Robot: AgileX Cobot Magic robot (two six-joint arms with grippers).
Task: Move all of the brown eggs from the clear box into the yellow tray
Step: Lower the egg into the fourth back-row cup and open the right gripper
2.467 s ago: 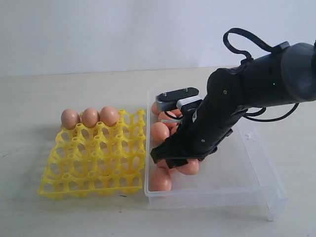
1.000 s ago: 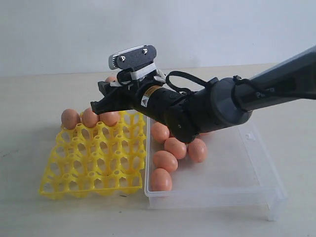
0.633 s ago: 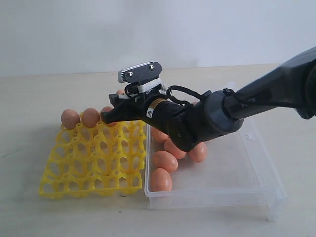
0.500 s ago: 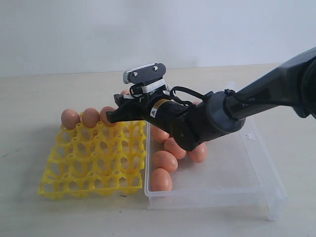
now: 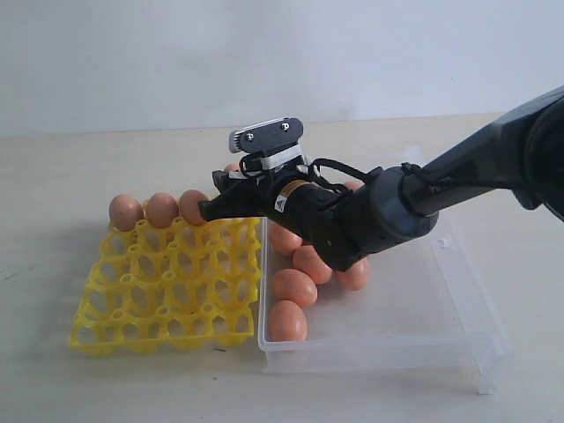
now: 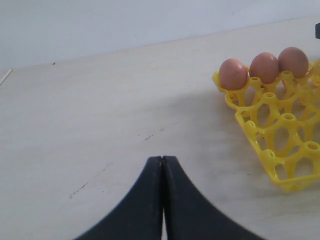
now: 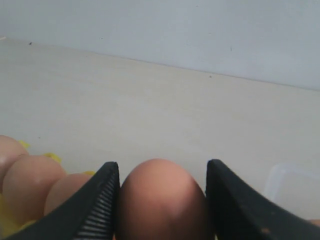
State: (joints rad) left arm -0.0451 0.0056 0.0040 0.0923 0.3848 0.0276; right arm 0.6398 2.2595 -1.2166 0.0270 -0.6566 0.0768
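The yellow tray (image 5: pixel 167 282) lies left of the clear box (image 5: pixel 423 308). Three brown eggs (image 5: pixel 161 209) stand in its back row, also visible in the left wrist view (image 6: pixel 264 67). My right gripper (image 5: pixel 213 207) reaches across to the tray's back right corner, beside the third egg (image 5: pixel 190 207). It is shut on a brown egg (image 7: pixel 162 200), which sits between the two fingers (image 7: pixel 102 200). Several more brown eggs (image 5: pixel 294 285) lie along the clear box's left side, partly hidden by the arm. My left gripper (image 6: pixel 162 159) hovers shut and empty over bare table, left of the tray (image 6: pixel 280 135).
The right arm (image 5: pixel 379 216) stretches low over the clear box's back left part. The box's right half (image 5: pixel 441 264) holds no eggs. Light wooden table (image 5: pixel 53 176) surrounds tray and box, with a white wall behind.
My right gripper lifted an egg out of the clear box and swung left over the tray. In the last second it has drawn back rightward and sunk toward the tray's back right corner.
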